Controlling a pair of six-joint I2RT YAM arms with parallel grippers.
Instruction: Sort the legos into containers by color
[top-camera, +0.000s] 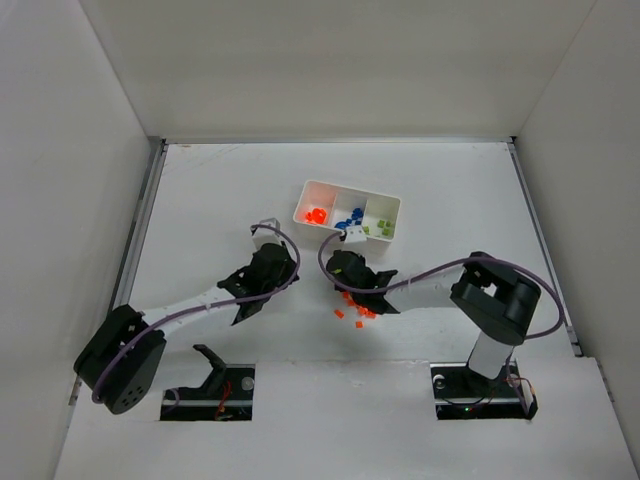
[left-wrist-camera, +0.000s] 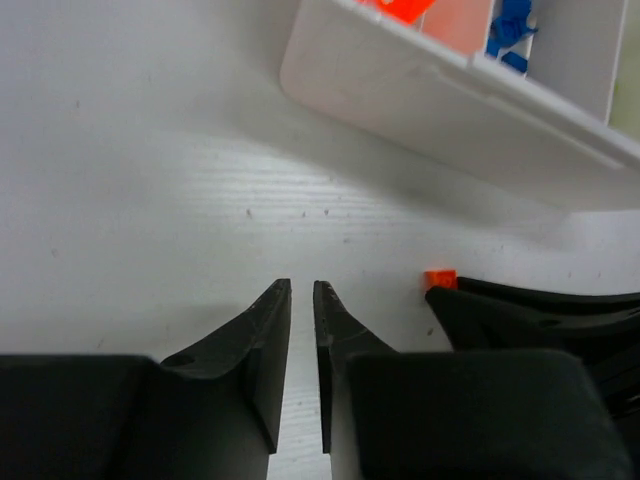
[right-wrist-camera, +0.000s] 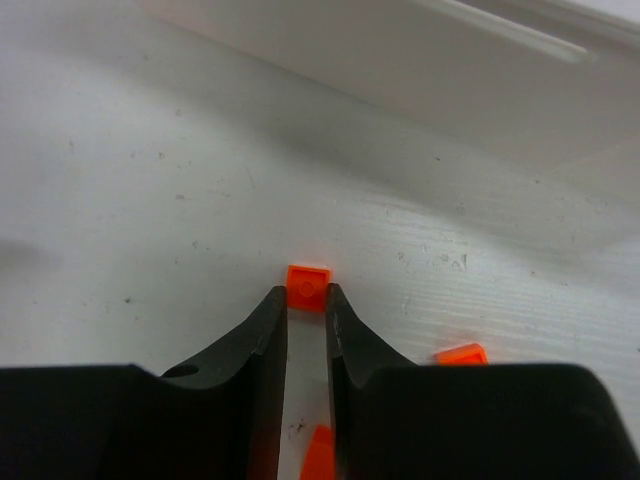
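**Nipping 1 orange cube by the fingertips, just short of the tray**

Squeezing the right gripper (right-wrist-camera: 307, 296) down to a narrow slot and pinching an orange cube (right-wrist-camera: 307, 283) at the very ends of the fingers, low on the table (top-camera: 220, 200), near the tray (top-camera: 355, 189) wall. Biting only the near edge of the cube, not its full depth. Hanging the left gripper (left-wrist-camera: 302, 290) shut and empty over bare table, close to the tray's left end and just beside the other arm.

Showing 3 compartments from above: orange legos (top-camera: 316, 214) on the left, blue legos (top-camera: 348, 218) in the middle, yellow-green legos (top-camera: 378, 228) on the right. Leaving loose orange pieces (top-camera: 355, 305) scattered on the table under the right arm, 1 of them (right-wrist-camera: 460, 353) lying just beside the fingers.

Risking, on the lift:
- squirting the cube out, with so shallow a bite on slick plastic
- nudging or dragging the neighbouring pieces, being so near the fingers
- dropping into the blue compartment, given thin dividing walls
- knocking the 2 arms together, both crowding the tray's near side
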